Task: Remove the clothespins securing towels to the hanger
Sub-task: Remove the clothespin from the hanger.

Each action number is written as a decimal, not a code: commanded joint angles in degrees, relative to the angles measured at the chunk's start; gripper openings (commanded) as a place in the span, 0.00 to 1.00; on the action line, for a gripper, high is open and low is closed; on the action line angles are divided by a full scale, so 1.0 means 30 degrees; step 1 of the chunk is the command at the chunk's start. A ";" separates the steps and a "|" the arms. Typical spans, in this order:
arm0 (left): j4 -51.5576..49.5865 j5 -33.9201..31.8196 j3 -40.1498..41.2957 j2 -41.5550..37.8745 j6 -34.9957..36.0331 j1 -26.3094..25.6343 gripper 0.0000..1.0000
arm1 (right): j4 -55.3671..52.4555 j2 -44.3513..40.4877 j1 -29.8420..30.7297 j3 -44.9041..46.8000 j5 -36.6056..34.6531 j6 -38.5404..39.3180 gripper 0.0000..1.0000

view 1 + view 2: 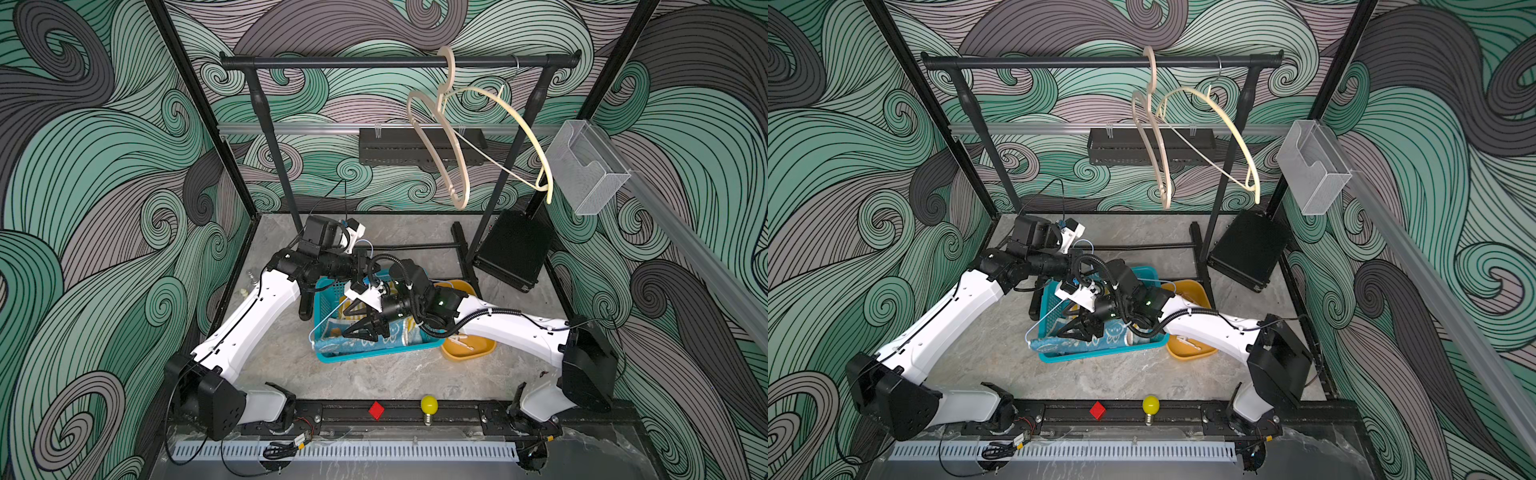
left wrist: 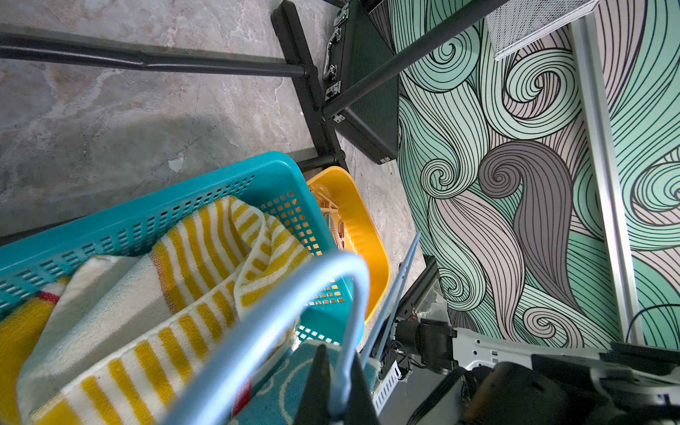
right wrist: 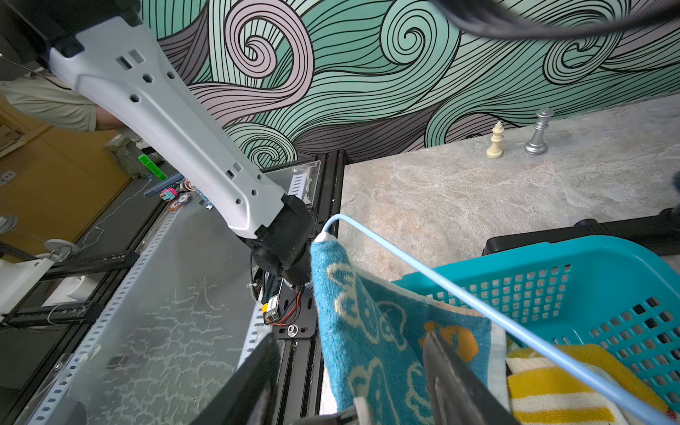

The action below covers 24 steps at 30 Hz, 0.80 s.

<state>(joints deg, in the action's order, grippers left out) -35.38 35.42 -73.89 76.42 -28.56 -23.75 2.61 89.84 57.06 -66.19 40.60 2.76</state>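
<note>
Two towels were seen: a teal bunny towel [image 3: 368,312] draped over the light-blue wire hanger [image 3: 441,283], and a yellow striped towel [image 2: 206,265] lying in the teal basket [image 3: 552,265] on the counter [image 1: 374,378]. One pale clothespin end showed at the bunny towel, low between the right gripper's fingers. Any others on the hanger were hidden. Some pale clothespins [image 1: 462,343] lay in the yellow tub [image 2: 368,235] just beside the basket.

The left gripper [image 2: 337,362] was clamped tight on the hanger wire by its curved hook end, holding it tilted over the basket. The right gripper [image 3: 351,335] stood with its jaws apart, straddling the bunny towel, one finger just beside the towel's orange woven figure. No grip on the clothespin could be confirmed.

Assessment: the clothespin is judged light, rigid, smooth-sided and sprung shut. It should be held across its free tail ends, so that the squeeze opens its mouth. The soft terry would likely drag along, and the thin wire might twist in the grip.
</note>
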 commanded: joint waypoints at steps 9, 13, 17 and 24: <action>-0.0043 0.0762 -0.0244 0.0149 -0.0011 0.0158 0.00 | 0.0214 0.0809 0.0249 -0.0435 0.0237 0.0104 0.61; -0.0058 0.0756 -0.0244 0.0182 -0.0003 0.0165 0.00 | 0.0349 0.0814 0.0262 -0.0492 0.0237 -0.0039 0.56; -0.0044 0.0790 -0.0215 0.0227 -0.0085 0.0170 0.00 | 0.0526 0.0827 0.0265 -0.0523 0.0347 -0.0269 0.50; -0.0015 0.0845 -0.0130 0.0190 -0.0029 0.0172 0.00 | 0.0257 0.1048 0.0271 -0.0728 0.0380 -0.0416 0.29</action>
<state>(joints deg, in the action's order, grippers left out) -35.35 36.47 -73.89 76.44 -28.56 -23.73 3.03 92.29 57.65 -66.87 40.97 1.04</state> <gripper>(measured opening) 0.048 0.321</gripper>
